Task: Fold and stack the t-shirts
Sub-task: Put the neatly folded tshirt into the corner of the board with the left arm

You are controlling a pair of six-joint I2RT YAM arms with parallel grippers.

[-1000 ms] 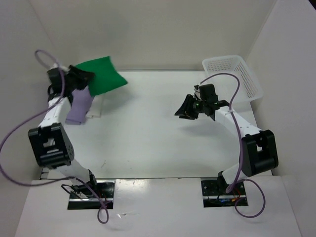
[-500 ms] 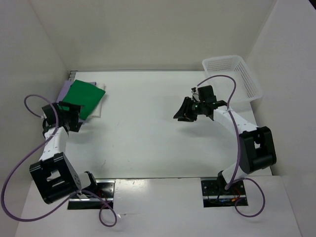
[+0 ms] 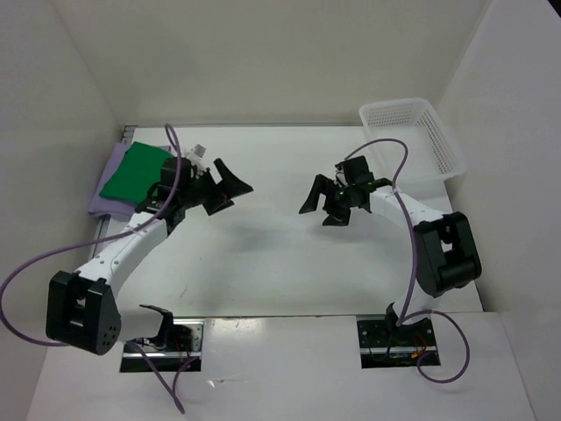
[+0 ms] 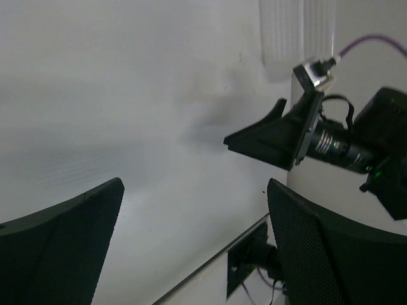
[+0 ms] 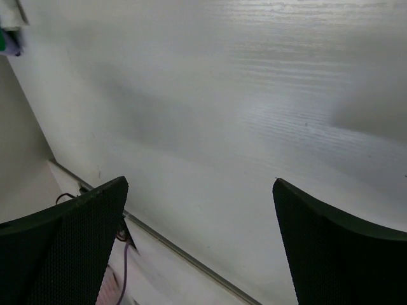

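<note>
Closest to my bases the surface (image 3: 263, 263) lies bare. Above its middle hang both my tools, facing each other and well apart. My left end effector (image 3: 231, 194) has its jaws spread wide with nothing between them; my left wrist view shows surface and my right end effector beyond the two dark fingers (image 4: 63, 244). My right end effector (image 3: 321, 208) is just as wide and just as empty.

Farther back, in the far left corner, the green t-shirt (image 3: 133, 171) lies folded flat on the lavender t-shirt (image 3: 103, 203), which shows as a border along its left and near edges. I judge the pile sits there to keep the middle free for folding. The white t-shirt I cannot pick out; against this pale surface it may be under the others.

At the far right stands the basket (image 3: 438, 151), which looks empty, so the stacking seems finished or nearly so.
</note>
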